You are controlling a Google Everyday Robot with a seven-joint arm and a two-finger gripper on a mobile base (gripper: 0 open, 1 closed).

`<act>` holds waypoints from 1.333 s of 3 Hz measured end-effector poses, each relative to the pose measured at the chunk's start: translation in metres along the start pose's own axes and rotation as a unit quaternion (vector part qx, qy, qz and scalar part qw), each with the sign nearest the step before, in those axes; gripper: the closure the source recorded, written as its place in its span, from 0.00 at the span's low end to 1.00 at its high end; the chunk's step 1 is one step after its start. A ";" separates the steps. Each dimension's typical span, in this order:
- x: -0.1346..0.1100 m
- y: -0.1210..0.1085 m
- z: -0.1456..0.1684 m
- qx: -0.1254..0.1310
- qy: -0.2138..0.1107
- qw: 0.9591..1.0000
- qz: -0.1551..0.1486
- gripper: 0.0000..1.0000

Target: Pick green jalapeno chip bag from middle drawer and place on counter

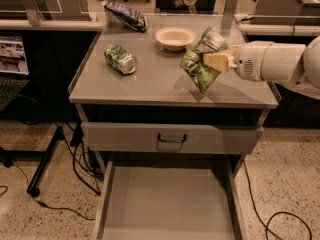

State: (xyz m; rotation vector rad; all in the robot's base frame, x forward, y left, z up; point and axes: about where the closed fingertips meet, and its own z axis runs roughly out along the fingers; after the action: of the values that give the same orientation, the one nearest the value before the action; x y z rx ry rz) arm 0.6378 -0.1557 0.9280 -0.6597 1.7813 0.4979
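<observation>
The green jalapeno chip bag (198,66) hangs in my gripper (214,61), which comes in from the right and is shut on the bag's right side. The bag's lower tip hangs just above, or touches, the right part of the counter (150,79). The middle drawer (167,204) is pulled out below, with a bare flat bottom. My white arm (272,61) reaches over the counter's right edge.
A green drink can (120,59) lies on its side at the counter's left. A white bowl (175,37) stands at the back middle. A dark blue chip bag (126,15) lies at the back left. A drawer front with a loop handle (171,138) sits shut. Cables run along the floor (280,219).
</observation>
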 end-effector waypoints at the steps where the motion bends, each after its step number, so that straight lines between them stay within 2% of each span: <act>1: 0.001 -0.022 0.017 0.033 0.009 0.999 0.027 1.00; 2: 0.000 -0.038 0.035 0.053 0.021 0.997 0.042 1.00; 3: 0.002 -0.039 0.039 0.053 0.025 0.997 0.048 0.82; 4: 0.002 -0.039 0.039 0.053 0.025 0.997 0.048 0.58</act>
State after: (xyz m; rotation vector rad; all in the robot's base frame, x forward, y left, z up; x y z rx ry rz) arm 0.6909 -0.1608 0.9142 -0.5186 1.8785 0.4508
